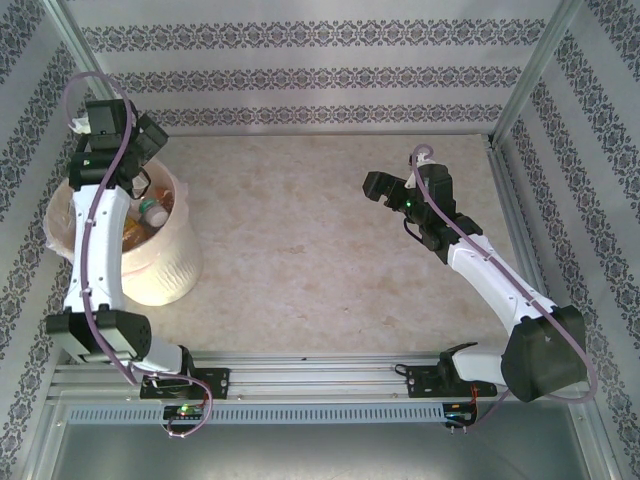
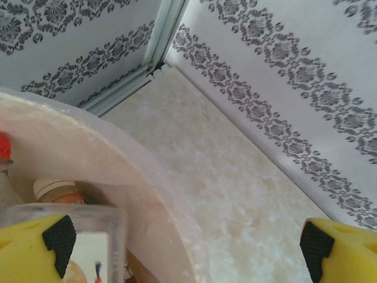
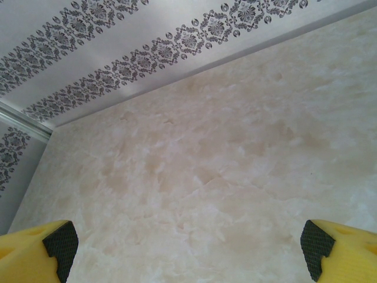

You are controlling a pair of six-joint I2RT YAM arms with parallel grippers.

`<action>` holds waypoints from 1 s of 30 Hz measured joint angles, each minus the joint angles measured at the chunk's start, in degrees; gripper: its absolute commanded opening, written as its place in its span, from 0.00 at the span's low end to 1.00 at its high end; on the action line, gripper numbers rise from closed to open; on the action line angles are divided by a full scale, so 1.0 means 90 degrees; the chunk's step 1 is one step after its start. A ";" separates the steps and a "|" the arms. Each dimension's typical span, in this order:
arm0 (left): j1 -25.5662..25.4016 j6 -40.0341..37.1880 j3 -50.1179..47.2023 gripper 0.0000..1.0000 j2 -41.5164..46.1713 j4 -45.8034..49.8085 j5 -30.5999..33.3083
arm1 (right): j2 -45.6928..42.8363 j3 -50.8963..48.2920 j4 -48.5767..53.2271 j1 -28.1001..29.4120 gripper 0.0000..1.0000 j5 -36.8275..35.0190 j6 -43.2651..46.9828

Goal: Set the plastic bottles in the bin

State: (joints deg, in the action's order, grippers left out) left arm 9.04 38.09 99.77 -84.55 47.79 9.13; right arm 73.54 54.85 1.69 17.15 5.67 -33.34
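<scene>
patterned grey-and-white wallpaper lines the walls around a marbled beige bench [image 1: 300, 260]. at the left stands the large round cream-white plastic bin [image 1: 175, 270], with small clear and amber plastic bottles [image 1: 152, 212] heaped inside it. the left claw [image 2: 187, 244] hangs over the bin's rim, jaws spread wide and grasping nothing. a clear bottle [image 2: 97, 236] lies in the bin just beside one pad [image 2: 59, 239]; whether they touch i cannot tell. to the right, well apart from the bin, the right claw [image 3: 188, 244] hovers above the bench, likewise released and carrying nothing. every bottle in sight is inside the bin, so the job looks finished or very nearly so.
</scene>
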 measured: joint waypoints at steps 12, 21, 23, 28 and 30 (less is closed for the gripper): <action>0.0772 0.0447 -0.0544 1.00 -0.0087 -0.0005 -0.0357 | -0.0049 -0.0012 0.0002 0.0000 0.98 -0.0005 0.0002; 0.0673 0.0248 0.0007 1.00 -0.0228 -0.0024 -0.0835 | -0.0049 -0.0015 0.0024 0.0000 0.98 -0.0029 0.0002; 0.0488 0.0129 0.0153 1.00 -0.0134 -0.0027 -0.0840 | -0.0053 -0.0017 0.0024 0.0000 0.98 -0.0032 0.0002; -0.0325 -0.0238 0.0294 1.00 0.0364 -0.0143 -0.0801 | -0.0109 -0.0019 0.0027 0.0000 0.98 -0.0056 0.0002; -0.0724 -0.0464 0.0294 1.00 0.0549 -0.0311 -0.0794 | -0.0146 -0.0027 0.0027 0.0000 0.98 -0.0085 0.0005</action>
State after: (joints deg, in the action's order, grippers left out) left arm 2.52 33.91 102.41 -79.61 44.99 1.98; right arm 72.23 54.61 1.93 17.15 4.91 -33.30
